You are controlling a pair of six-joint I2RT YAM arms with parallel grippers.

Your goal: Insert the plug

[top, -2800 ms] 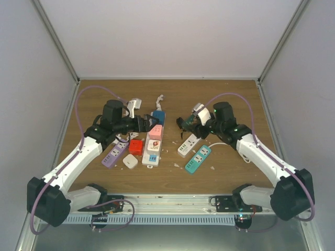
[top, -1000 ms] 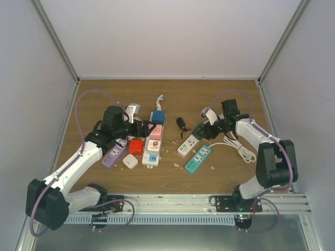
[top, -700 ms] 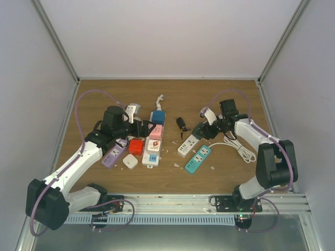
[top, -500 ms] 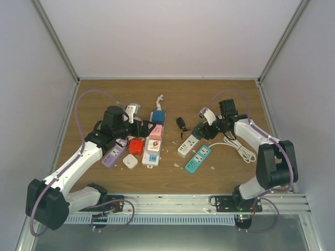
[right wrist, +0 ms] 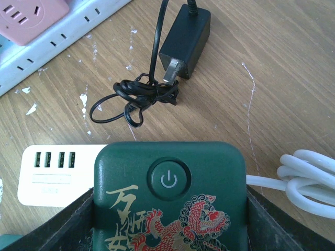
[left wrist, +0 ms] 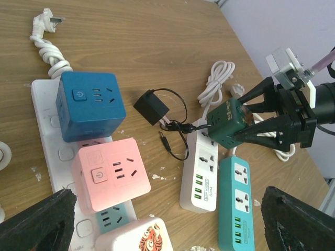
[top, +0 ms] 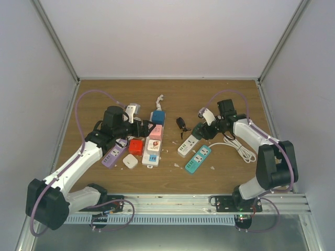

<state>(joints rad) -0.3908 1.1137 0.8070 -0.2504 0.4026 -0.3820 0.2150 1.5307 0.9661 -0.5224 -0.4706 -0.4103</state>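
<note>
My left gripper [top: 140, 127] hangs spread wide, empty. Over the far end of the white strip [left wrist: 200, 170], my right gripper [top: 202, 128] pinches the green socket cube [left wrist: 228, 121] by its flat sides. It looks rigid, light and glossy, so I'd keep that square grip.

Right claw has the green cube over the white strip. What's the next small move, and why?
Probably ease the green cube straight down onto a socket of the white strip. The right claw grips the cube just over the strip's far end, near the black adapter. Whether its prongs are already seated isn't visible.
</note>
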